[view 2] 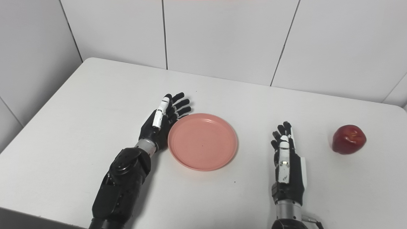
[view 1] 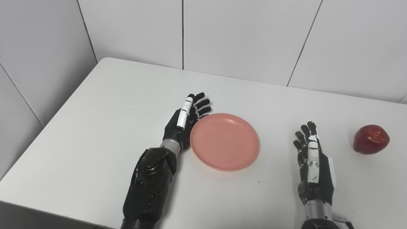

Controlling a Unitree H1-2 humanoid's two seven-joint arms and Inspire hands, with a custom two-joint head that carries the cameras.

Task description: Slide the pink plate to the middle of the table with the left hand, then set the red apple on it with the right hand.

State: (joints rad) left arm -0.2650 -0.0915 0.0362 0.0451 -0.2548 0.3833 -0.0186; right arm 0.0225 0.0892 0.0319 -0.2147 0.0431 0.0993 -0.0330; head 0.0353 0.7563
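one gap matters: red apple (view 1: 371, 139) lies well right of right hand (view 1: 313, 165), fingers (view 1: 306, 132) spread, empty; left hand (view 1: 184, 122) flat against pink plate (view 1: 224, 141).

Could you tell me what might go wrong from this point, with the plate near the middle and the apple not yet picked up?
1. The left hand lies open against the pink plate at its left rim; pulling away carelessly could drag the plate off centre.
2. The red apple sits far right, near the edge of the table, beyond the open right hand; a clumsy touch could roll it off.
3. The plate looks shallow, so the apple might roll out.
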